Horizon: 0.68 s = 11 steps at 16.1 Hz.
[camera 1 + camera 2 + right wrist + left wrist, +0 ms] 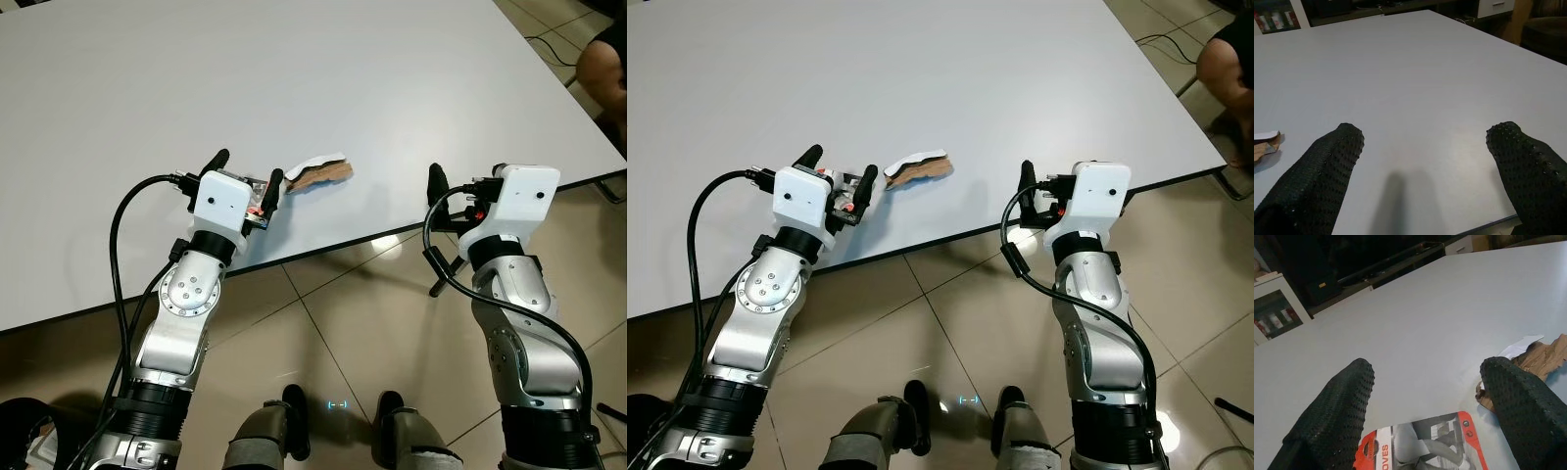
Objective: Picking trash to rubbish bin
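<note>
A crumpled brown paper scrap with a white piece (318, 174) lies on the white table (294, 69) near its front edge. Just left of it lies a small red and white package (1420, 443), flat on the table. My left gripper (250, 176) is open and straddles this package, one finger on each side, and its right finger (1520, 401) is close beside the brown scrap (1542, 355). My right gripper (1427, 137) is open with nothing between its fingers. It hovers at the table's front edge, well to the right of the scrap (1265, 144).
The table's front edge (392, 235) runs diagonally just under both wrists, with tiled floor (362, 323) below it. A person (602, 59) sits at the far right past the table's corner. Black cables (1161, 39) lie on the floor there. A cabinet (1276, 308) stands beyond the table.
</note>
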Available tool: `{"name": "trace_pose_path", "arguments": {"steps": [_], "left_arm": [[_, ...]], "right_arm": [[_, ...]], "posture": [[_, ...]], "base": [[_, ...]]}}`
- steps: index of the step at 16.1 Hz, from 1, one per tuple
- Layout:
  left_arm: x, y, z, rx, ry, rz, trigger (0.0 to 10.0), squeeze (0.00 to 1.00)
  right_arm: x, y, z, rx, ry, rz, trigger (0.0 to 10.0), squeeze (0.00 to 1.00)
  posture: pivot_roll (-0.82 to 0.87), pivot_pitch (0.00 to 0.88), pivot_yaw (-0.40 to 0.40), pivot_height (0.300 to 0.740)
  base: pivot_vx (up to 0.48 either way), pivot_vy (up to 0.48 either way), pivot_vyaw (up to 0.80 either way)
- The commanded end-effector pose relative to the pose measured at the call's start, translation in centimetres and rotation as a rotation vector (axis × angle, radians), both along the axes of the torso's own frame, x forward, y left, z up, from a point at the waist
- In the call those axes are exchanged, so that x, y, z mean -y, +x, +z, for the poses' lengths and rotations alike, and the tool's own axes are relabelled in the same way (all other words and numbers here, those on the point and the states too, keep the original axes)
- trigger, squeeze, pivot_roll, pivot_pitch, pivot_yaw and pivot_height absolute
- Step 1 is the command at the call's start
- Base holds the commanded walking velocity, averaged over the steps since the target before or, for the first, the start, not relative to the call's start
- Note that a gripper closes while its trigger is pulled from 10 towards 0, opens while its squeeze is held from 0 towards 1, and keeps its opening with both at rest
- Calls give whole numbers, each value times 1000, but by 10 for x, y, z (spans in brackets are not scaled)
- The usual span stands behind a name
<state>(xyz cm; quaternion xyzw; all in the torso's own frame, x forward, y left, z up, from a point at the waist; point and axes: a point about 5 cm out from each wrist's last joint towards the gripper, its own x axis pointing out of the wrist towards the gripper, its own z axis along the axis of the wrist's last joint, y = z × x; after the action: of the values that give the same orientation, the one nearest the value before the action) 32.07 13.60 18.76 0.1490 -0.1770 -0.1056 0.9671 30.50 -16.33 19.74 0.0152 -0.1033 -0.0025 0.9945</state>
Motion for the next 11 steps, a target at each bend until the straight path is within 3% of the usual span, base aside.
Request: {"name": "trace_pose_path", "arguments": {"steps": [1, 3, 6, 8, 11], "left_arm": [[-5, 0, -2, -13, 13, 5, 10000, 0], [-11, 6, 7, 18, 27, 32, 10000, 0], [-27, 30, 36, 78, 69, 89, 10000, 0], [-32, 52, 44, -2, 116, 42, 10000, 0], [-24, 65, 38, -93, 217, -68, 10000, 0]], "right_arm": [[-3, -2, -1, -9, 0, 11, 10000, 0], [-3, 0, 0, -9, -2, 11, 10000, 0], [0, 1, 3, -7, -14, 9, 10000, 0], [4, 3, 6, -2, -19, 6, 10000, 0], [5, 4, 8, -3, -15, 16, 10000, 0]], "posture": [[26, 344, 94, 740], [28, 356, 92, 740], [28, 364, 94, 740], [30, 367, 97, 740], [17, 374, 98, 740]], "base": [[0, 0, 0], [0, 0, 0], [0, 0, 0], [0, 0, 0], [0, 0, 0]]}}
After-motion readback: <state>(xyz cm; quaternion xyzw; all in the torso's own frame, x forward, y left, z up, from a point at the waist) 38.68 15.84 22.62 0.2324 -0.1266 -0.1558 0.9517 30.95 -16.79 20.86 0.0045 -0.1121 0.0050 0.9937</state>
